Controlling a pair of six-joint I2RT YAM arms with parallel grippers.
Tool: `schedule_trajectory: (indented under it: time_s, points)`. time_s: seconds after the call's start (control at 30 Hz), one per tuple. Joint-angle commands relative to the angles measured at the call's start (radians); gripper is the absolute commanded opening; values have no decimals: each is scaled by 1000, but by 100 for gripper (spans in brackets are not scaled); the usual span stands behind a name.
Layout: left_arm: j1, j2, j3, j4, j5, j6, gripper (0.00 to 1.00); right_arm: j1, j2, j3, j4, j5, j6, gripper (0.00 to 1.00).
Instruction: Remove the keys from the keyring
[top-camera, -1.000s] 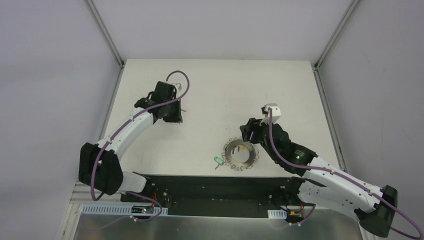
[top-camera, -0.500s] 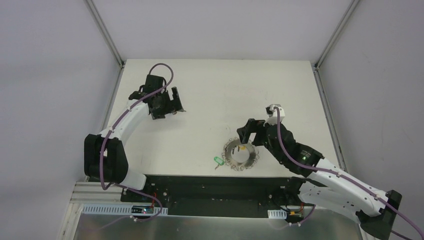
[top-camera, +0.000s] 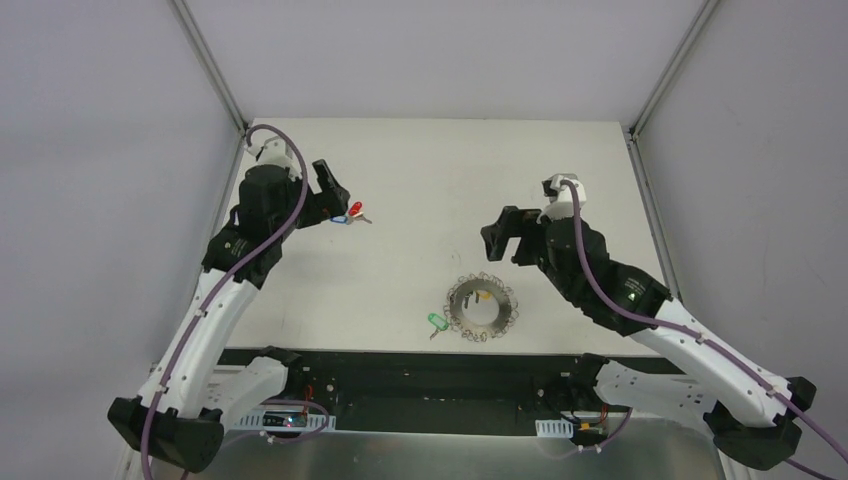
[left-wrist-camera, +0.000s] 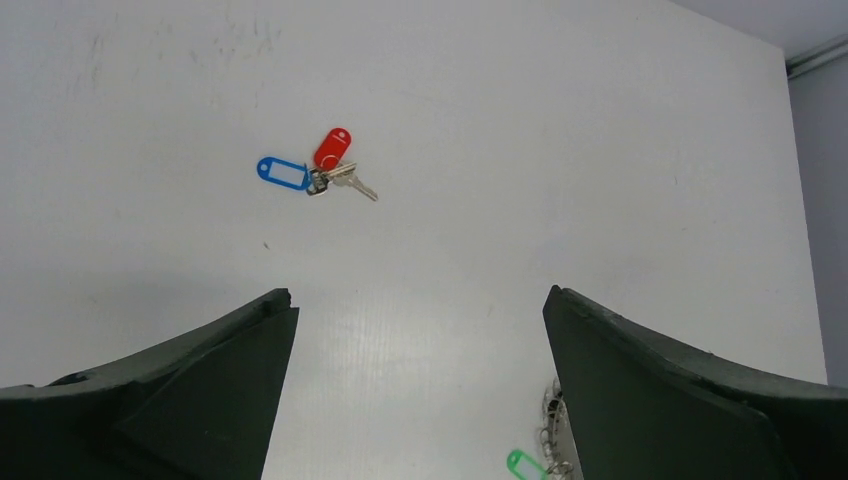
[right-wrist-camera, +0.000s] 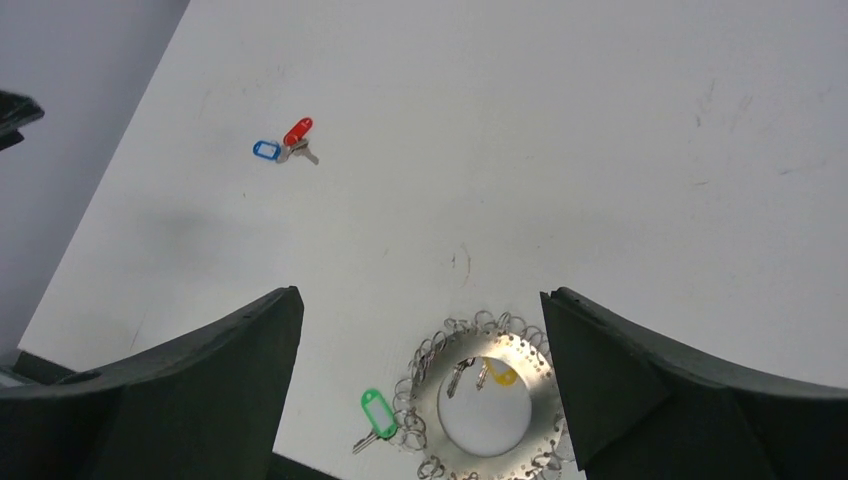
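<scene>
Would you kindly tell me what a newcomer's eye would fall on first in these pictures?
The dark keyring fringed with silver loops lies near the table's front edge, a green key at its left rim. A red key and a blue key lie together at the back left, near the open left gripper.

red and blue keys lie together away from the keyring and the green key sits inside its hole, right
No: the green key lies outside the keyring, at its outer rim, per the right wrist view. The red and blue keys do lie together away from it.
</scene>
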Motion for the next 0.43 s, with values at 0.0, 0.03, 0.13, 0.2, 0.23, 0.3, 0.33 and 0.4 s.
schedule_trajectory:
  time_s: [0.0, 0.03, 0.13, 0.2, 0.23, 0.3, 0.33, 0.4]
  points:
    - [-57, -91, -66, 70, -113, 74, 99, -6, -53, 57, 39, 131, -82, 99]
    - [-61, -105, -66, 70, -123, 86, 99, -6, -69, 65, 45, 163, -91, 99]
    - [-102, -149, -66, 76, -163, 102, 99, -8, -99, 64, 63, 271, -128, 99]
    - [-134, -169, -77, 91, -160, 118, 99, -13, -114, 37, 87, 321, -163, 99]
    - [-145, -176, -87, 102, -157, 126, 99, -19, -118, 27, 88, 334, -166, 99]
    - [-165, -188, -107, 123, -149, 159, 99, -24, -126, 13, 77, 339, -155, 99]
    - [-172, -193, -115, 131, -148, 172, 99, -27, -130, 7, 71, 334, -141, 99]
    - [-174, -197, -120, 131, -162, 179, 99, -27, -138, -5, 64, 320, -120, 99]
